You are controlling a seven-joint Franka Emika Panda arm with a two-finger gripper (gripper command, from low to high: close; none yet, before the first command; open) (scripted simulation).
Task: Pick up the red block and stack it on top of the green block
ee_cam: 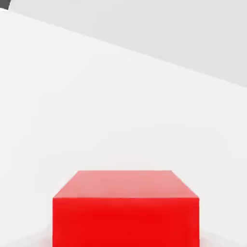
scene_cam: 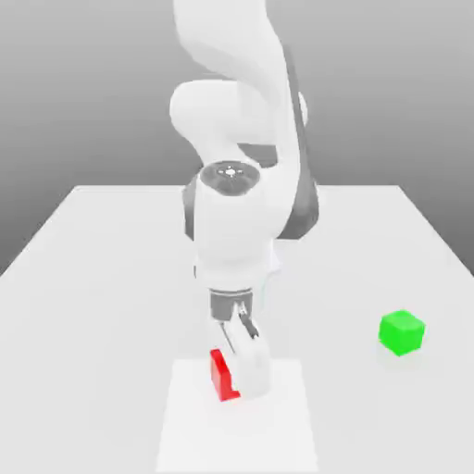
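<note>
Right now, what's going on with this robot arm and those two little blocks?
A white robot arm is reaching down to the table, with its end effector at the red block. The end effector is shut on the red block, which sits low near the table surface. The green block sits alone, off to the exterior view's right, with nothing on it. So the pick-up is under way and the stacking hasn't happened yet.

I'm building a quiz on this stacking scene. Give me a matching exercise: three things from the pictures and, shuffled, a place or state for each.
Things:
1. red block
2. green block
3. end effector

Places or states:
A. alone on the table toward the exterior view's right
B. lowered to the table, shut
C. at the front of the table, at the end effector

Pairs: 1-C, 2-A, 3-B
</note>
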